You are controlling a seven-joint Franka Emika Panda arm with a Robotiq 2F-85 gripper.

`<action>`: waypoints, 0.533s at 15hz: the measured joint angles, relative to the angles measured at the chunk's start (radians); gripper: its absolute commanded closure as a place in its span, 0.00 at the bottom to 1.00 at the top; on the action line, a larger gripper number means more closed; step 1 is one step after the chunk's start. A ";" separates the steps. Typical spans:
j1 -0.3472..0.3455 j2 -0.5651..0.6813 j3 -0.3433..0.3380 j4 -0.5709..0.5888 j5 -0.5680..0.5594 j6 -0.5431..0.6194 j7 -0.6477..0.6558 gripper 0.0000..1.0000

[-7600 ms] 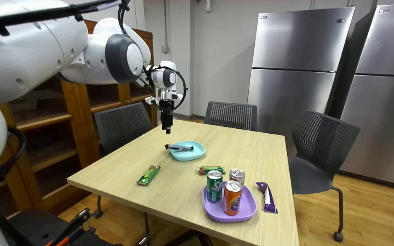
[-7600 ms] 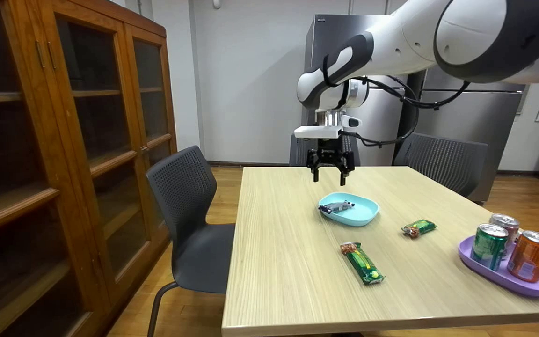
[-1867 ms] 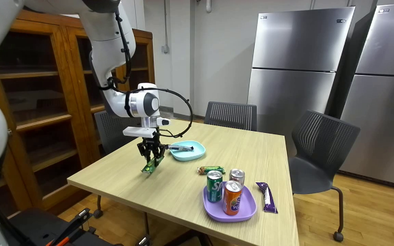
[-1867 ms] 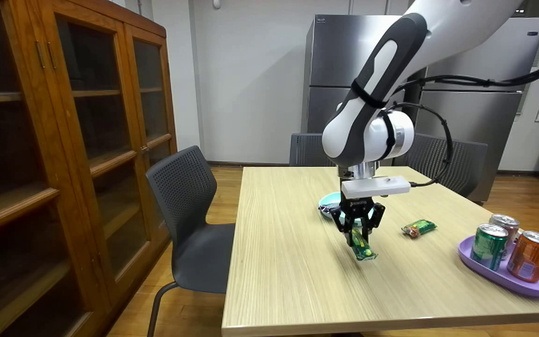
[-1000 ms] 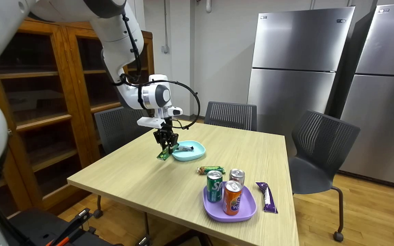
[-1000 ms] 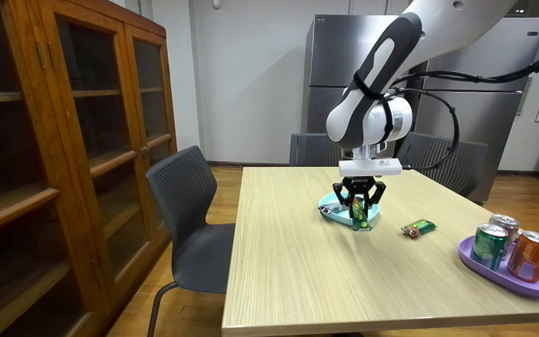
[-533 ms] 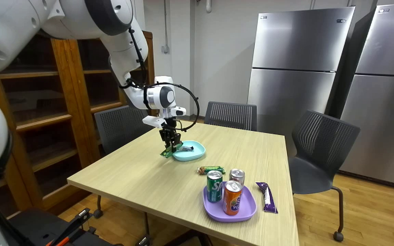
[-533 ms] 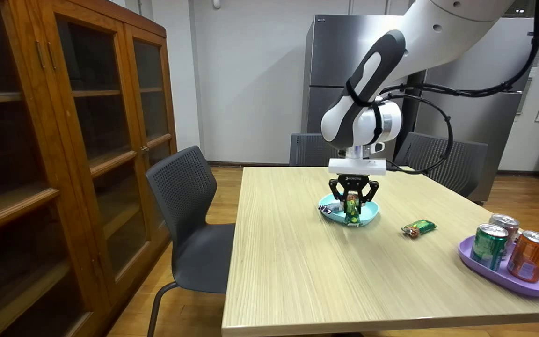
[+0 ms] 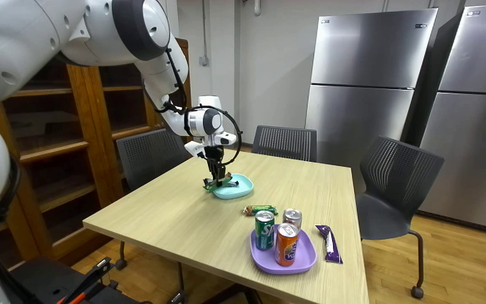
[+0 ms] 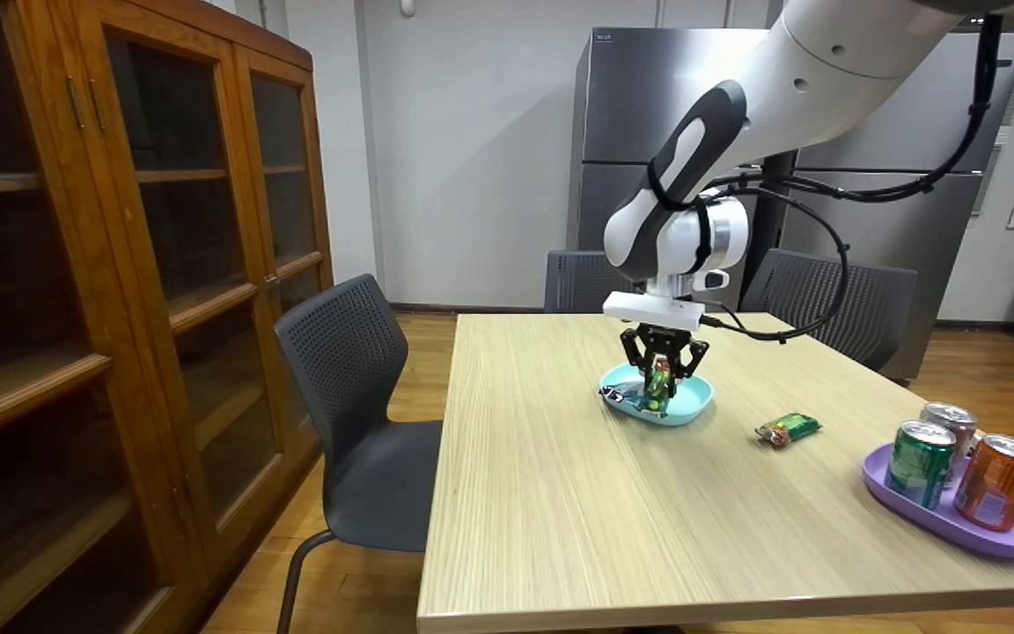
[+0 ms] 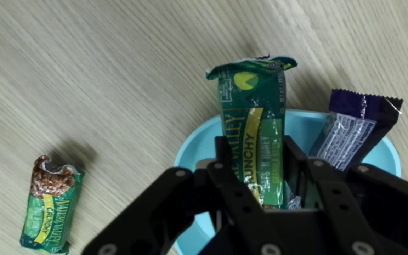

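Reading the labels in an exterior view, I note "Sp" on a green can (image 9: 264, 232) and "Fanta", partly turned away, on an orange can (image 9: 287, 247). A third can (image 9: 292, 217), silver-topped, is partly hidden behind the orange one. All three stand upright on a purple plate (image 9: 308, 256) at the near right of the table (image 9: 310, 185). Right of the plate lies a purple-wrapped bar (image 9: 330, 247), its print too small to read. Steel refrigerators (image 9: 365, 48) stand at the far right.

In an exterior view, a wooden cabinet (image 10: 142, 291) with glass doors lines the left, and a dark chair (image 10: 362, 440) stands at the table's left edge. A loose green bar (image 10: 789, 429) lies left of the purple plate. The arm (image 10: 789, 97) reaches in from the right, covering part of the refrigerators.

In the wrist view, the loose green bar, at left, reads "VALLEY" and "CRUNCHY". A held green bar (image 11: 253, 127) carries "VALLEY", "CRUNCHY" and "HONEY". It is over a pale blue plate (image 11: 204, 140), one end projecting past the rim; contact with the plate cannot be confirmed. A dark purple bar (image 11: 349, 136) lies on that plate at right, fine print illegible. The gripper (image 11: 255, 150) is clamped on the held green bar, jaws parted by its width and set against both long sides.
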 measured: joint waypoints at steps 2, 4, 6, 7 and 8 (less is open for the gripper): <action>-0.001 0.017 -0.002 0.032 0.003 -0.009 0.046 0.86; -0.002 0.034 -0.003 0.066 0.004 -0.018 0.086 0.86; -0.006 0.051 -0.005 0.099 0.005 -0.031 0.120 0.86; -0.008 0.059 -0.006 0.116 0.005 -0.042 0.134 0.86; -0.009 0.067 -0.008 0.132 0.005 -0.052 0.147 0.86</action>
